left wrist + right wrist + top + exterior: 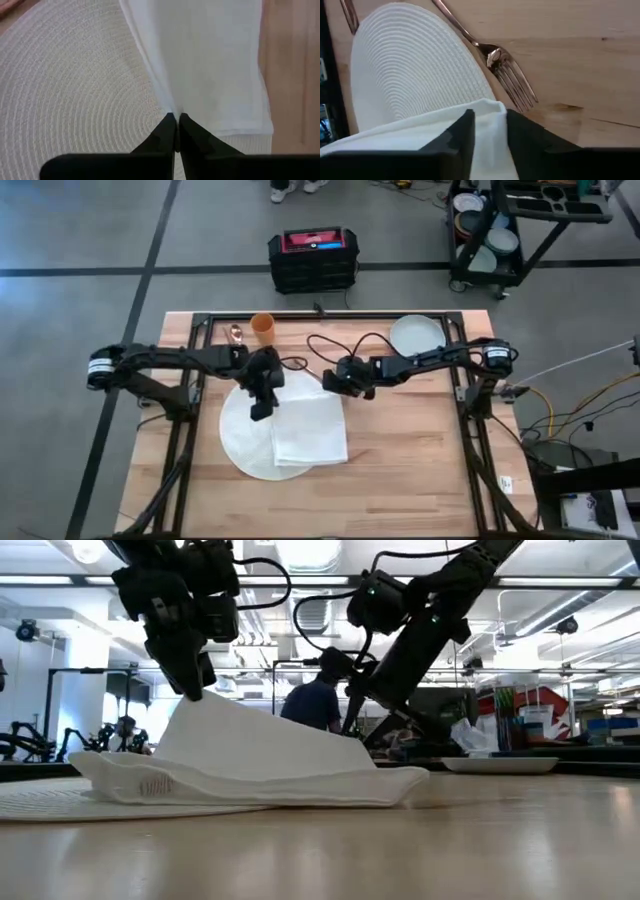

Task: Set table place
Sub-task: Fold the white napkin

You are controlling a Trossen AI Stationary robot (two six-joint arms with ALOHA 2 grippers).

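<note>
A folded white napkin (312, 435) lies mostly on the round white mat (243, 442), with only its right edge over the bare table (420, 450). My left gripper (260, 412) is shut on the napkin's left side and holds that side raised to a peak (200, 702). My right gripper (332, 384) is at the napkin's far right corner, with cloth between its fingers (489, 120). The pale plate (417, 335) rests on the table at the far right, away from the mat. My left gripper pinches the napkin's left edge (171, 107) between its two shut fingers, coming from above and pointing down. That edge is lifted off the mat (75, 90), and the cloth slopes down from it to the table. My right gripper has the napkin's far right corner (487, 107) bunched between its two fingers, slanting down from the table's right. The corner stands slightly raised (362, 745), while the napkin's lower layers rest on the table.
An orange cup (262, 328) and a spoon (236, 333) stand at the far edge, left of centre. A fork (510, 80) lies on the wood beside the mat's far rim. A cable (330, 345) loops over the far middle. The nearest strip of the table is bare wood.
</note>
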